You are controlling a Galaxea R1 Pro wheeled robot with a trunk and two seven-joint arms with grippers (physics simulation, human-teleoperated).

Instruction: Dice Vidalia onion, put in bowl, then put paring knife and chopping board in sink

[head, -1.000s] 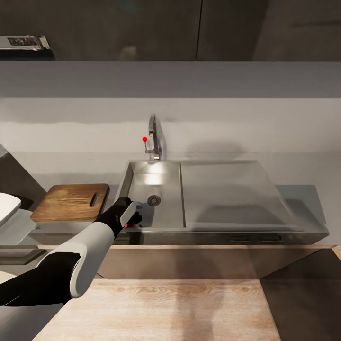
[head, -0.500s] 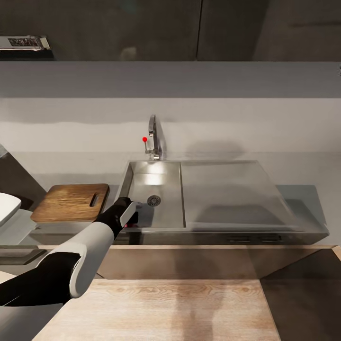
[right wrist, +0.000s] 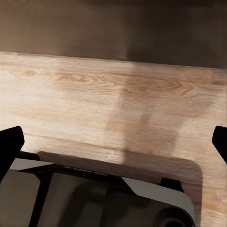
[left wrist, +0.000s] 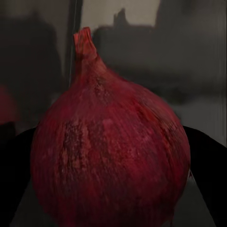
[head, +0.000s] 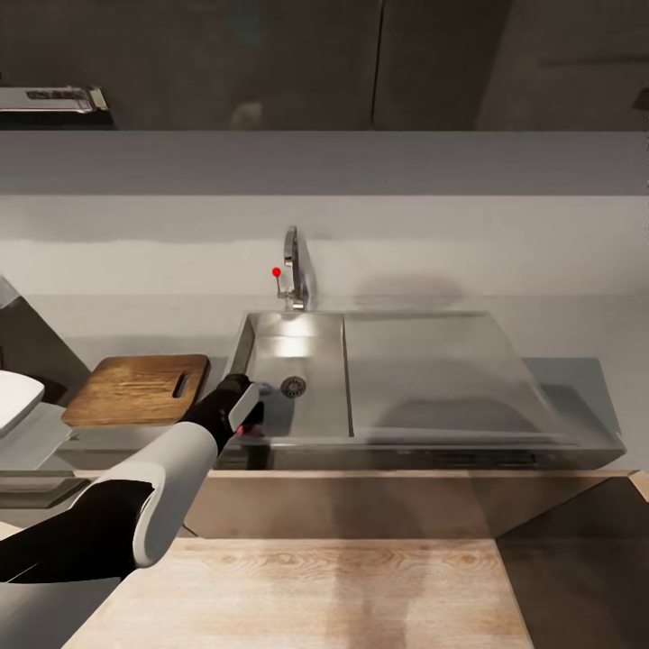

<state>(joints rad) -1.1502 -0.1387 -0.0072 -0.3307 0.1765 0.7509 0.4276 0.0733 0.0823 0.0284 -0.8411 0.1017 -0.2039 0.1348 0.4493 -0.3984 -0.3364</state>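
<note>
- Head view: left gripper point(head: 253, 413) at the end of a black-and-white arm, reaching over the front left corner of the shiny steel rectangular sink point(head: 297, 342).
- Just beneath the jaws, a small patch of dark red: the round, papery-skinned red onion point(head: 247, 430), low over the near rim of the basin.
- Beyond the jaws, the round steel drain point(head: 293, 387) on the basin floor; farther back, the curved chrome tap point(head: 293, 267) with its small red knob point(head: 276, 271).
- To the outer left of the jaws, apart from them, the dark brown rectangular wooden chopping board point(head: 138, 388) flat on the long grey stone-look countertop point(head: 577, 379), slot handle toward the sink.
- Farther left again, at the picture's edge, part of the shallow white squarish bowl point(head: 16, 398).
- To the right of the jaws, the flat drainboard wing point(head: 433, 370) of the sink.
- Left wrist view: onion point(left wrist: 111, 158) seated between the 2 black fingers point(left wrist: 208, 175), 1 pressed against each flank, stem tip pointing away from the wrist; jaws clenched on it.
- Right wrist view: right gripper point(right wrist: 113, 142) spread wide, only the 2 black fingertips point(right wrist: 10, 144) at opposite edges, nothing between them.
- Past those released jaws, pale wood plank floor point(right wrist: 118, 94), then a dark cabinet front point(right wrist: 113, 28); nearer the wrist, part of the robot's grey and white body point(right wrist: 94, 194).
</note>
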